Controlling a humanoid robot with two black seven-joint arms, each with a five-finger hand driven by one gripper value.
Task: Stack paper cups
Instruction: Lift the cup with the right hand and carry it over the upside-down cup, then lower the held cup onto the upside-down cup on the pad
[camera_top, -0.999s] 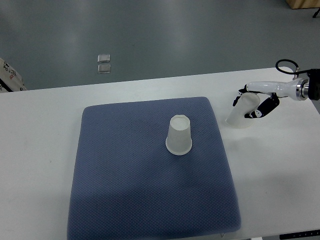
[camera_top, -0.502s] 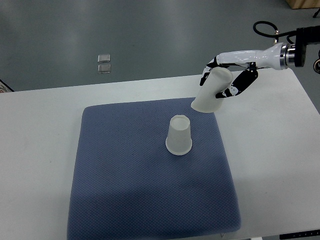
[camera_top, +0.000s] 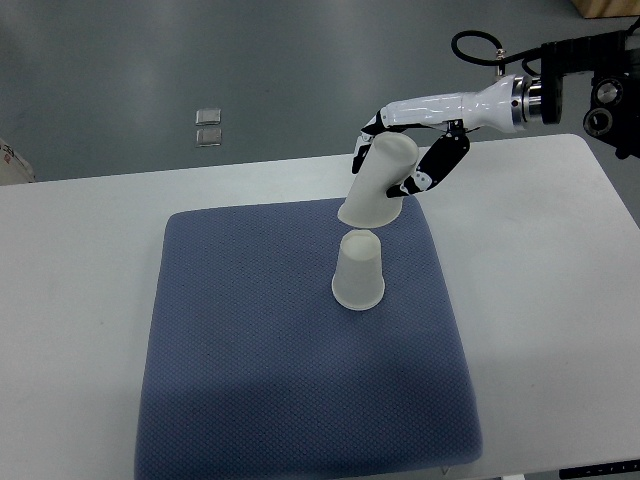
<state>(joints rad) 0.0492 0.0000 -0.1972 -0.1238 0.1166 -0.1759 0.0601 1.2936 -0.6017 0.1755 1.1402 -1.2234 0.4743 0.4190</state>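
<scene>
A white paper cup (camera_top: 358, 271) stands upside down near the middle of the blue mat (camera_top: 250, 350). My right hand (camera_top: 400, 160) comes in from the upper right and is shut on a second paper cup (camera_top: 378, 186). That cup is tilted, mouth down and to the left, and hangs in the air just above and behind the standing cup. The two cups are apart. The left arm does not show.
The mat lies on a white table (camera_top: 80, 260). Grey floor lies beyond the table's far edge, with two small clear squares (camera_top: 208, 126) on it. The right arm's wrist and cable (camera_top: 520, 90) reach over the table's far right corner.
My right hand has lifted the held cup off the table at the right and carried it left and up, from beside the mat to just above the standing cup.
</scene>
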